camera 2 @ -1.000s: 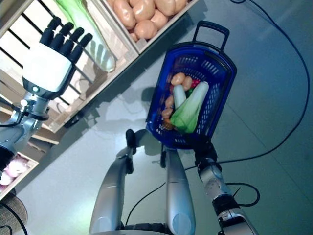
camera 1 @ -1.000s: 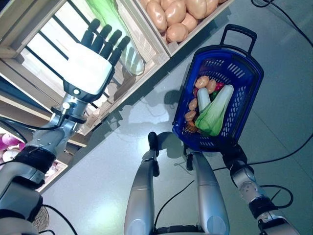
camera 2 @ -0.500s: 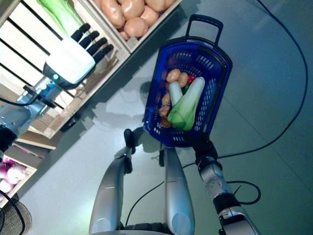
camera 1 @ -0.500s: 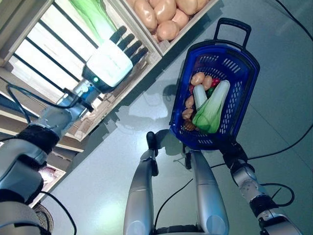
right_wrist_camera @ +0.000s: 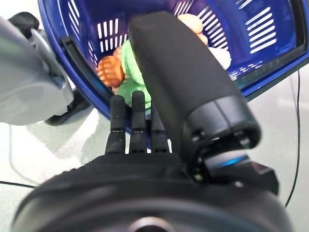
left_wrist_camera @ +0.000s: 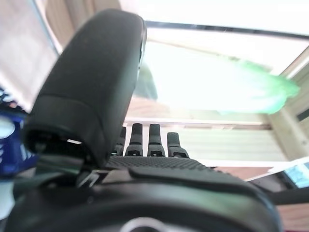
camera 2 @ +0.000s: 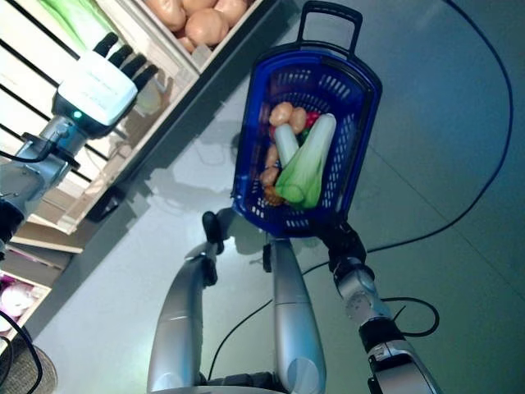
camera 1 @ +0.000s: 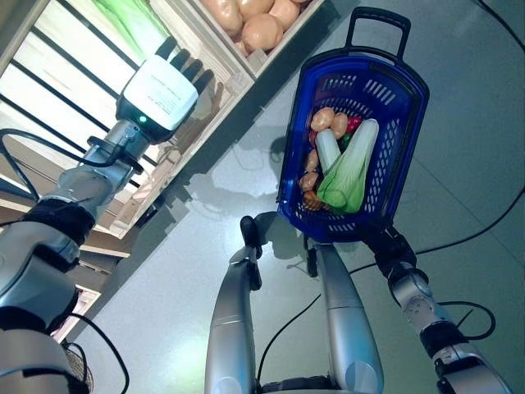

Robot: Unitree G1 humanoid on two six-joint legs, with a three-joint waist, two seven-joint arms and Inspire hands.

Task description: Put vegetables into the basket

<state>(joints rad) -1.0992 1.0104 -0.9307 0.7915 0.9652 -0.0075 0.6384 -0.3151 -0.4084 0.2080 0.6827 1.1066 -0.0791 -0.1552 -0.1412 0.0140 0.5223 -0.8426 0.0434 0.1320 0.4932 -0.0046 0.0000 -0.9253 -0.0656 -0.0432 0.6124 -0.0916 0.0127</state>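
Beside wooden shelf crates (camera 1: pixel 221 78), the left hand (camera 1: pixel 160 86) reaches flat-fingered toward leafy greens (camera 1: pixel 131 20) while the right hand (camera 1: pixel 392 246), fingers straight, is at the blue basket (camera 1: pixel 410 107) ready.

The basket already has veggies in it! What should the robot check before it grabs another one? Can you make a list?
1. Left robot hand empty, with straight fingers: ok.
2. Left robot hand up at the wooden shelf by the green leafy vegetable: ok.
3. Right robot hand open at the near end of the blue basket: ok.
4. Room left in the basket beside the bok choy: ok.
5. Potatoes lying still in their crate: ok.
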